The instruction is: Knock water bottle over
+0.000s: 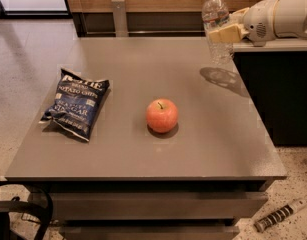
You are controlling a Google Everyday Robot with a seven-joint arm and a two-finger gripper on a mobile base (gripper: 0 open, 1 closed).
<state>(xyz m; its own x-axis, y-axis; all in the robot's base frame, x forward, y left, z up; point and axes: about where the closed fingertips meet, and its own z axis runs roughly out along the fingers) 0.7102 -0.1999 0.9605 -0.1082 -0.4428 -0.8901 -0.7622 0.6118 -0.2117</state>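
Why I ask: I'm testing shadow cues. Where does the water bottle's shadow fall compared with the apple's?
Camera view: the water bottle, held in the gripper over the far right of the table, casts a shadow lying apart from its base. Same camera view: the apple has its dark patch hugging its underside, and the light looks soft.

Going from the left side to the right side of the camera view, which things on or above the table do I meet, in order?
chip bag → apple → water bottle. The gripper overlaps the bottle at the far right corner, shut on it from the right.
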